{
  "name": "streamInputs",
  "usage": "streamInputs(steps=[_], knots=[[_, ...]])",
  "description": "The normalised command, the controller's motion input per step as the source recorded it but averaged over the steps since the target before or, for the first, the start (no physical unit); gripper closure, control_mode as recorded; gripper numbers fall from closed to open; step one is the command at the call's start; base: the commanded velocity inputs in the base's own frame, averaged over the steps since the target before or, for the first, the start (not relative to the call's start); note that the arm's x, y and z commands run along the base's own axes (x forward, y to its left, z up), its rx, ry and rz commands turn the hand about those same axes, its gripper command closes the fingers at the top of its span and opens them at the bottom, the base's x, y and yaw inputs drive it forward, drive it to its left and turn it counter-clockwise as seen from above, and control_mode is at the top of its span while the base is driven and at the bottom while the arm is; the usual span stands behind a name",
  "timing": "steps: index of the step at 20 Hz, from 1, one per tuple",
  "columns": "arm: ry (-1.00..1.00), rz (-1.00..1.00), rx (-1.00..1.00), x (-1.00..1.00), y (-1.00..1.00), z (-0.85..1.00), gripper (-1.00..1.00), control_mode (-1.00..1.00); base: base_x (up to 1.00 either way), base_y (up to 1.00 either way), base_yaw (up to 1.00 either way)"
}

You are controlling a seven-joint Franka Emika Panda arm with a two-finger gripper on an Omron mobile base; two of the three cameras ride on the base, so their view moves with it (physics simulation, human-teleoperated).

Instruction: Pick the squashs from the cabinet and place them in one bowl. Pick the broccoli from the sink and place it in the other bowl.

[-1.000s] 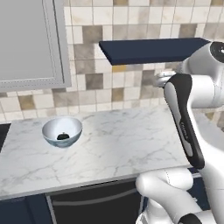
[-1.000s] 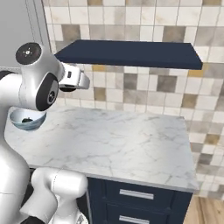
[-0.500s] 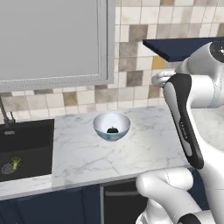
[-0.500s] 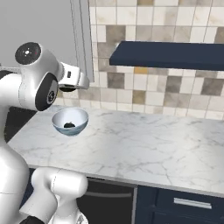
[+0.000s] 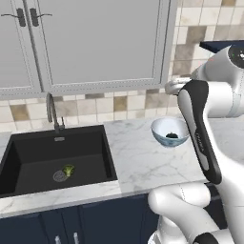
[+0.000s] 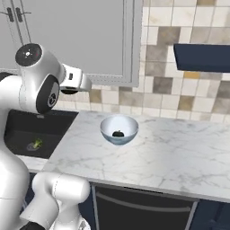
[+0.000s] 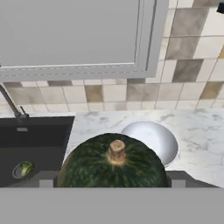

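Claw [image 7: 111, 182] clenched on a dark green squash [image 7: 111, 162], stalk end toward the hand camera, with a finger tip at each flank of the fruit. Beyond it in the hand view, a white bowl [image 7: 162, 144] on the marble bench [image 7: 197, 131], just behind and to the right of the held fruit.

In the left base view, the bowl [image 5: 160, 131] on the bench [image 5: 133, 157], right of the sink [image 5: 38, 152], with a second squash [image 5: 172, 136] lying inside it. Same bowl [image 6: 108, 131] and second squash [image 6: 118, 133] in the right base view.

Broccoli [image 5: 69, 170] on the sink floor, just beside the round drain, with the curved tap [image 5: 51, 112] behind the basin.

Compared with half a second ago: whole scene shifted in both base views, a move of the cameras and not of the things. Sink now wholly in the left base view; navy cabinet [image 6: 202, 57] now at the far right edge. Light grey wall cupboard [image 5: 95, 43] above the sink.
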Motion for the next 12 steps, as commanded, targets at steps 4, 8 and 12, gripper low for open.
streamInputs(steps=[4,8,12], knots=[[0.0,0.0,0.0,0.0,0.0,0.0,1.0,-1.0,0.0,0.39,-0.01],[0.01,0.01,0.0,0.08,-0.08,-0.02,1.0,-1.0,0.0,0.0,0.0],[0.11,0.0,0.0,0.46,-0.36,-0.22,1.0,-1.0,0.0,0.0,0.0]])
